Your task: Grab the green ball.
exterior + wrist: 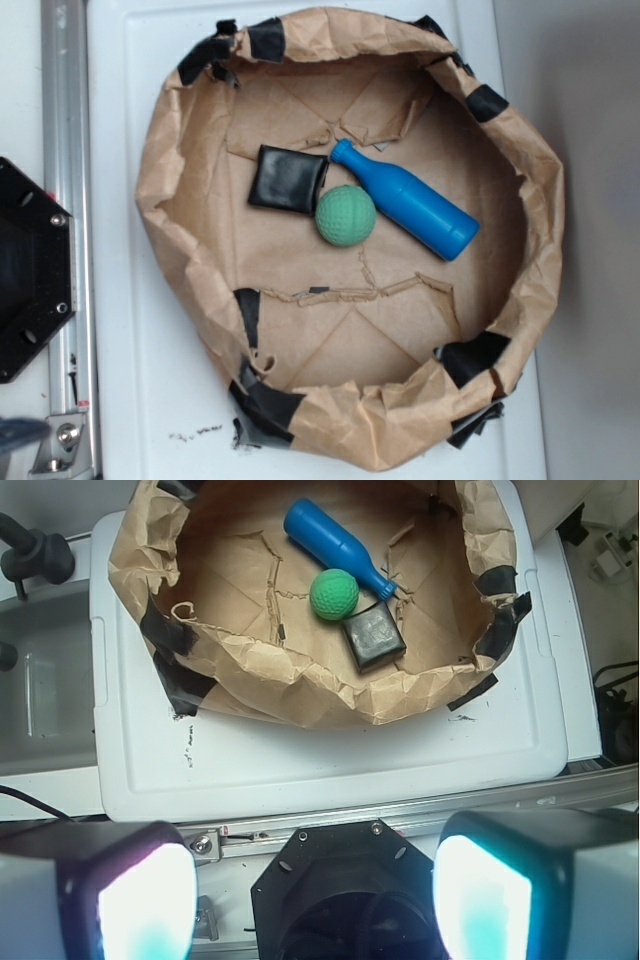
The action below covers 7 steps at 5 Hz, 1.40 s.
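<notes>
Your gripper [315, 880] hangs well back from the paper-lined basin [165, 180], jaws spread wide and empty. The green ball [346, 215] sits near the basin's centre, touching the blue bottle [410, 205] at its 2 o'clock and the black pad [288, 179] at its 10 o'clock. Come down over the ball and set your fingers at its free 4 and 8 o'clock sides before closing.

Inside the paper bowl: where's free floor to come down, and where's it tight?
Free: the paper bowl floor between its torn seam and taped near rim, plus the strip right of the blue bottle. Tight: centre, where the green ball sits against the bottle and the black pad. The gripper is open.
</notes>
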### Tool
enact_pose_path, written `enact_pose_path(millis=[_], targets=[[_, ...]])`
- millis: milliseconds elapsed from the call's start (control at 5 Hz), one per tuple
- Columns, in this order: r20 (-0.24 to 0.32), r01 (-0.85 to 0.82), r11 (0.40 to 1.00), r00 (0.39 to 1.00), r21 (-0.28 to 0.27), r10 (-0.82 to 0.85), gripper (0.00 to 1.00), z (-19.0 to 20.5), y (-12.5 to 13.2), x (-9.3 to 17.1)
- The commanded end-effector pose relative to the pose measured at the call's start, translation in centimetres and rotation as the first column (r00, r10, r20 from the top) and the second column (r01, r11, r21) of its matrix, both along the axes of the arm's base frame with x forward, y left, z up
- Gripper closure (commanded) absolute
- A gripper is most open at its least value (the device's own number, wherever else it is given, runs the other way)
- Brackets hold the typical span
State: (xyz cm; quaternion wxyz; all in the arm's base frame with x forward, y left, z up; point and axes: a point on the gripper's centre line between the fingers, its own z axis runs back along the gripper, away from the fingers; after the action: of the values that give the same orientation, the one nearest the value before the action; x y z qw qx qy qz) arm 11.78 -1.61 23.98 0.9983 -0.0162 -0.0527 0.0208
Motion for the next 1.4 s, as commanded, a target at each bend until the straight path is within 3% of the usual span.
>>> enact_pose_path(millis=[0,200,400,600,1000,1200], targets=[[0.0,0.0,1.0,1.0,0.0,0.0,0.0,0.0,0.0,0.0],[0.099,-0.072,0.997,0.993,0.004,0.072,0.0,-4.1,0.3,4.7],[0.131,-0.111,0.994,0.986,0.021,0.107,0.0,-5.7,1.0,6.7],[0.119,-0.116,0.991,0.987,0.072,0.106,0.0,-8.6,2.1,9.9],[0.034,-0.094,0.992,0.995,0.078,0.092,0.0,-14.2,4.2,13.9],[0.021,-0.033,0.998,0.999,0.05,0.032,0.0,-17.4,3.4,15.0]])
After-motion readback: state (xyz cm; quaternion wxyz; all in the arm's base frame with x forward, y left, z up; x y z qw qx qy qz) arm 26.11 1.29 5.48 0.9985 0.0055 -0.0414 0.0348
